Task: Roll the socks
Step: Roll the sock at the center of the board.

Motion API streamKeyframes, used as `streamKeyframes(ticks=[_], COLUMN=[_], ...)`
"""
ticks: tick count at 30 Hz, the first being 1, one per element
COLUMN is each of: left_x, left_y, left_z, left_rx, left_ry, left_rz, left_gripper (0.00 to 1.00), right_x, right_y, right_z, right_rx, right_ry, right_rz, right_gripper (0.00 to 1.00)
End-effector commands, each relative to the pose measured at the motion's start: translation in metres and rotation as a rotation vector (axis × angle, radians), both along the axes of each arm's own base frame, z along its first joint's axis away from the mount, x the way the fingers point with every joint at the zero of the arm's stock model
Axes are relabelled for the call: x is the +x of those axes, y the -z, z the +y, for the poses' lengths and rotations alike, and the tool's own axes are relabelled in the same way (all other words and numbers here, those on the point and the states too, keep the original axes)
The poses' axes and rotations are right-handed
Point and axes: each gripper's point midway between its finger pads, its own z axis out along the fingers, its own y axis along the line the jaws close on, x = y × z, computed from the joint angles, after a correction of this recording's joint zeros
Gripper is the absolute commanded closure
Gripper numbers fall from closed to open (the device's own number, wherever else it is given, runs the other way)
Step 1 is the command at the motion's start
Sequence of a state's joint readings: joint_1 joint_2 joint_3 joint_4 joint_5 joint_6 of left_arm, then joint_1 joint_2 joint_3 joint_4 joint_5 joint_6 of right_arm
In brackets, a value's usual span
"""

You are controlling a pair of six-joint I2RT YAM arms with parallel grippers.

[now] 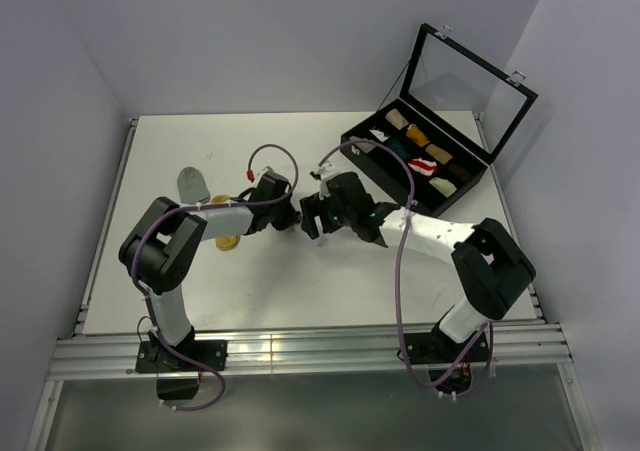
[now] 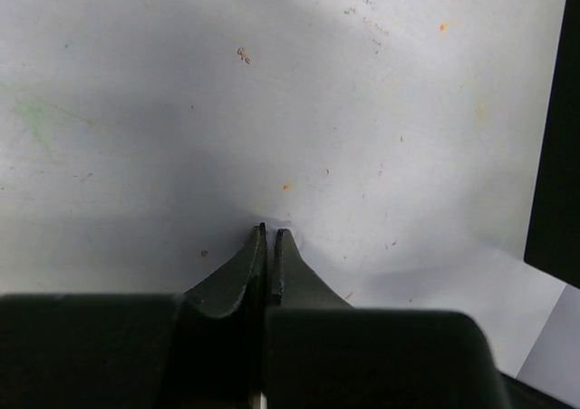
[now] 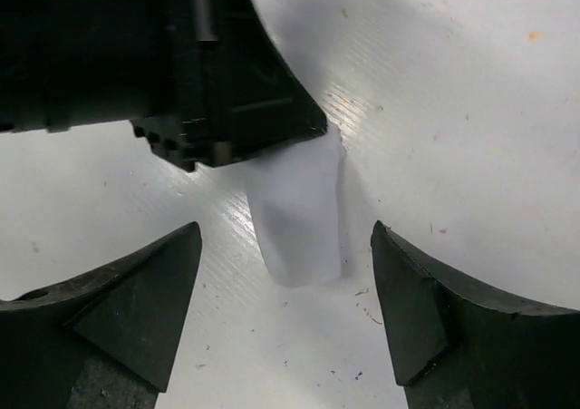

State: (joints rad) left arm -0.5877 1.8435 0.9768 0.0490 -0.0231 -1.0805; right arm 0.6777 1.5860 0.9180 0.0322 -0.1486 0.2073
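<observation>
Slippage is the chief worry. The left gripper (image 2: 270, 234) is clamped tight, fingertips together on the table (image 2: 381, 110). By the look of it, it pinches only the very edge of the white sock (image 3: 299, 219) — a thin bite of soft cloth that could pull free once the arm drags or turns it. The right gripper (image 3: 285, 232) has its jaws spread wide either side of the sock's free end and holds nothing. If it closes too low it may scrape the table. Too high, and it could catch the other arm's fingers, since the two heads sit almost touching at the middle of the overhead frame. A loose start would also give a slack, lopsided roll.

Only the right wrist view shows the sock plainly — a short tapered white tongue at centre frame, running up under the left gripper's black body, with no cuff stripes visible. The left wrist view gives just shut fingers and a faint white pucker at their tips. The overhead view alone shows the grey sock (image 1: 192, 183) left of centre, the mustard-yellow sock (image 1: 228, 239) partly under the left arm, and the black case (image 1: 466, 187) at upper right, lid raised.
</observation>
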Motion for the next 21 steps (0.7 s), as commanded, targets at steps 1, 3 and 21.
streamKeyframes(ticks=[1, 3, 21], left_x=[-0.027, -0.026, -0.026], left_y=[0.03, 0.028, 0.027], left_z=[0.016, 0.014, 0.004], left_rx=[0.128, 0.123, 0.119], left_ry=[0.049, 0.052, 0.089], left_rz=[0.108, 0.107, 0.111], left_gripper=[1.0, 1.0, 1.0], right_x=[0.014, 0.015, -0.012], right_y=[-0.008, -0.007, 0.062], right_z=[-0.007, -0.002, 0.037], right_rx=[-0.169, -0.224, -0.441], right_ry=[0.04, 0.022, -0.128], right_rz=[-0.183, -0.229, -0.264], right_gripper=[0.17, 0.17, 0.23])
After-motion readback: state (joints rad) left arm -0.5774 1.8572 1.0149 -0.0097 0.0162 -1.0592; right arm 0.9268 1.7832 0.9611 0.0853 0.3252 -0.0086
